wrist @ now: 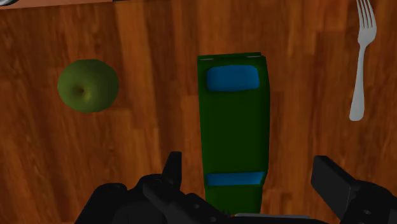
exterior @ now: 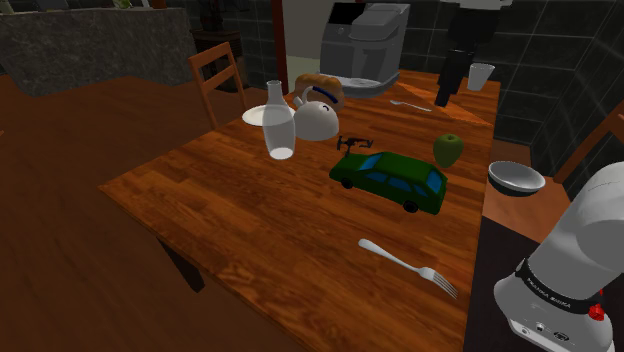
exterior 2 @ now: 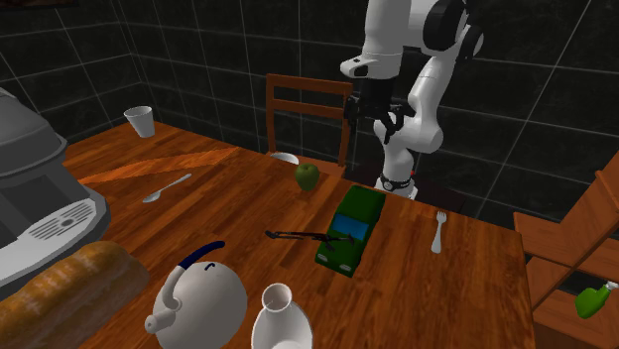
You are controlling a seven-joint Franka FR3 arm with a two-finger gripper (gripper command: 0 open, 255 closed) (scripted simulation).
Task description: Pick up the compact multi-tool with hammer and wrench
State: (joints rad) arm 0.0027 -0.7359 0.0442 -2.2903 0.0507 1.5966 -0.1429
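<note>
Multi-tool [exterior 2: 298, 236] lies just beside green toy car [exterior 2: 349, 230]; hand [exterior 2: 382, 119] hangs open above car.

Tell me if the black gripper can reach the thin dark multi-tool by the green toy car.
Probably yes: the open gripper hangs over the car; the multi-tool lies uncovered beside it.

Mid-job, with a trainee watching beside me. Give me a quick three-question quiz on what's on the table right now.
1. Fill in: the multi-tool lies between the green toy car and the white ____.
2. In the wrist view, what sits straight below the open jaws? A apple, B toy car, C fork.
3. True or false: the jaws are shut on the multi-tool.
Key: 1 kettle; 2 B; 3 false.
</note>
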